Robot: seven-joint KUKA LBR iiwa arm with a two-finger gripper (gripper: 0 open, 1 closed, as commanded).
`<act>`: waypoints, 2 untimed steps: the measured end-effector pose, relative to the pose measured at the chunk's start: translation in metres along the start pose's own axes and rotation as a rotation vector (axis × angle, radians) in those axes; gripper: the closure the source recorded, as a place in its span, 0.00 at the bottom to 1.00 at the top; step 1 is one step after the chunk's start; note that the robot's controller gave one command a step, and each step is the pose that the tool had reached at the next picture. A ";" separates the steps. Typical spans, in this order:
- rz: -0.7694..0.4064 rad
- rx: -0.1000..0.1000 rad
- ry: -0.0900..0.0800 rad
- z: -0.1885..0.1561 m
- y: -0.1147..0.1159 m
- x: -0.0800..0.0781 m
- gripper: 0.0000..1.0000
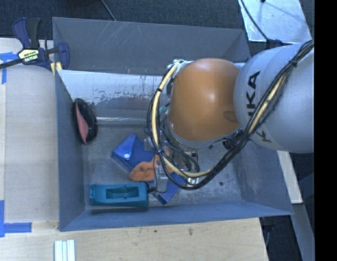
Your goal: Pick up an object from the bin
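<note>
Scuffed matt grey metal bin, glossy orange wrist cover, teal plastic block

Black "KUKA" lettering runs along the arm's silver housing, just right of the orange wrist cover. Cables cross it, so I read only some letters cleanly.

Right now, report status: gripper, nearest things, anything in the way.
Gripper low at front middle of bin, beside small orange lump. Blue wedge and teal block crowd its left. Black-and-pink oval apart, by left wall.
</note>
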State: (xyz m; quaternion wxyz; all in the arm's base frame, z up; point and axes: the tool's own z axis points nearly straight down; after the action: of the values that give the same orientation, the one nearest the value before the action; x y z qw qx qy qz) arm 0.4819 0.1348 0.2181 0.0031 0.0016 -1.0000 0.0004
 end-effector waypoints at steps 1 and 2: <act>0.003 -0.002 -0.009 -0.005 -0.001 -0.002 0.00; 0.050 -0.003 -0.014 0.053 -0.005 -0.010 0.00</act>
State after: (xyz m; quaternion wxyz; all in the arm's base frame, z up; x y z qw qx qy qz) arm 0.4913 0.1299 0.1651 -0.0041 -0.0236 -0.9997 -0.0010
